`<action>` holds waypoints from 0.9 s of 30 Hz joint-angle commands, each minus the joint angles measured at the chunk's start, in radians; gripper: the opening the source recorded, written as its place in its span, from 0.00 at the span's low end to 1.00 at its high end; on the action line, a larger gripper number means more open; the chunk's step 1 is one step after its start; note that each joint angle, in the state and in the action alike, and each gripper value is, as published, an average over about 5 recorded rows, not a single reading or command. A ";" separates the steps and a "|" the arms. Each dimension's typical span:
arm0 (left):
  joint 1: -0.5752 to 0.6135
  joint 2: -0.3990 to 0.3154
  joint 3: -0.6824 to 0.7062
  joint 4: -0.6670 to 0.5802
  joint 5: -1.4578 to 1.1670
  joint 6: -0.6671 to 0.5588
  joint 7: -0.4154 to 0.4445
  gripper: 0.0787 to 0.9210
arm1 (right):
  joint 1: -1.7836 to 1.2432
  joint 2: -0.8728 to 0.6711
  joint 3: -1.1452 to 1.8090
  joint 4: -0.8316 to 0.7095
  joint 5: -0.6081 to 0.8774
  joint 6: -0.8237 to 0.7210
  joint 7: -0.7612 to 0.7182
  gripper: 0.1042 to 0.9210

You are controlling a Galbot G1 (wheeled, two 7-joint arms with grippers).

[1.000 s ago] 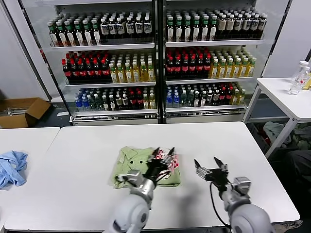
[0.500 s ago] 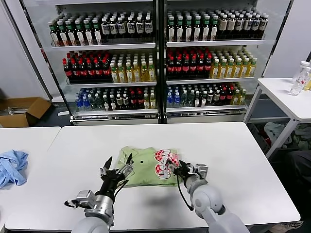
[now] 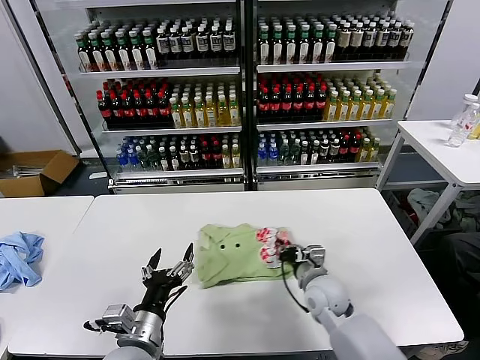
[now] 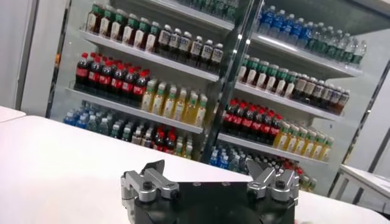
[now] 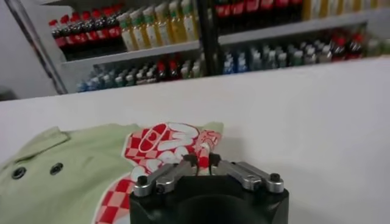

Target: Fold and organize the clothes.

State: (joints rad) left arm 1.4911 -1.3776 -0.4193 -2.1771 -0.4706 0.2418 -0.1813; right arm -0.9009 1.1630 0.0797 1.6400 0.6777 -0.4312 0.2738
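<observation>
Green shirt (image 3: 238, 256) lies folded into a rough rectangle on the white table (image 3: 360, 225), about mid-width and midway between the front edge and the back. Collar end points toward the left edge, two dark buttons (image 3: 229, 244) showing on top. Red-and-white print (image 3: 270, 244) sits at the end facing the right edge.

Right gripper (image 3: 287, 254) is at that right end of the shirt, low on the table. In the right wrist view its fingertips (image 5: 190, 160) are pinched together on the shirt's edge (image 5: 206, 146) beside the print, fabric caught between them. Right arm comes in from the front right.

Left gripper (image 3: 169, 271) is off the shirt, over bare table toward the front-left, just beside the collar end but not touching it. Fingers (image 3: 187, 259) spread wide, nothing between them; left wrist view shows the two fingers (image 4: 149, 181) far apart, with only table and shelves beyond.

Blue garment (image 3: 18, 257) lies bunched on the neighbouring table (image 3: 52, 217) to the left, well apart from the shirt. Drink shelves (image 3: 240, 90) full of bottles stand behind the table's back edge. Cardboard box (image 3: 34, 171) on the floor at far left. Another white table (image 3: 442, 146) at far right with a clear bottle (image 3: 459, 120) on it.
</observation>
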 commanded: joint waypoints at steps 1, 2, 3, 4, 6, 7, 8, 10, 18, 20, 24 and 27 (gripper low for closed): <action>0.031 0.009 -0.014 -0.020 0.043 -0.014 0.011 0.88 | -0.018 -0.152 0.067 0.028 -0.218 0.132 -0.125 0.09; 0.032 0.008 -0.013 -0.023 0.050 -0.015 0.013 0.88 | -0.049 -0.149 0.077 0.059 -0.239 0.157 -0.113 0.08; 0.033 0.008 -0.013 -0.026 0.056 -0.015 0.014 0.88 | -0.084 -0.144 0.088 0.090 -0.264 0.177 -0.102 0.08; 0.036 0.008 -0.013 -0.030 0.061 -0.016 0.016 0.88 | -0.126 -0.138 0.104 0.126 -0.296 0.196 -0.090 0.09; 0.043 0.007 -0.013 -0.040 0.072 -0.018 0.021 0.88 | -0.205 -0.126 0.140 0.192 -0.355 0.229 -0.086 0.16; 0.048 0.007 -0.012 -0.046 0.079 -0.020 0.024 0.88 | -0.249 -0.121 0.162 0.230 -0.382 0.244 -0.086 0.19; 0.053 0.007 -0.012 -0.053 0.088 -0.023 0.027 0.88 | -0.292 -0.116 0.188 0.272 -0.407 0.260 -0.085 0.23; 0.065 0.006 -0.011 -0.067 0.108 -0.031 0.033 0.88 | -0.392 -0.108 0.244 0.362 -0.442 0.296 -0.084 0.29; 0.116 -0.016 0.001 -0.116 0.148 -0.047 0.045 0.88 | -0.719 -0.062 0.394 0.569 -0.518 0.384 -0.045 0.56; 0.123 -0.019 0.001 -0.126 0.161 -0.050 0.047 0.88 | -0.750 -0.058 0.413 0.595 -0.524 0.382 -0.047 0.64; 0.135 -0.021 0.003 -0.135 0.201 -0.044 0.049 0.88 | -0.769 -0.066 0.428 0.623 -0.530 0.373 -0.038 0.78; 0.144 -0.025 0.007 -0.138 0.224 -0.040 0.051 0.88 | -0.759 -0.069 0.424 0.628 -0.532 0.364 -0.028 0.85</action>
State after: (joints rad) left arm 1.6021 -1.3951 -0.4156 -2.2891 -0.3215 0.1995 -0.1354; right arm -1.4602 1.0941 0.4071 2.1030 0.2313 -0.1197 0.2237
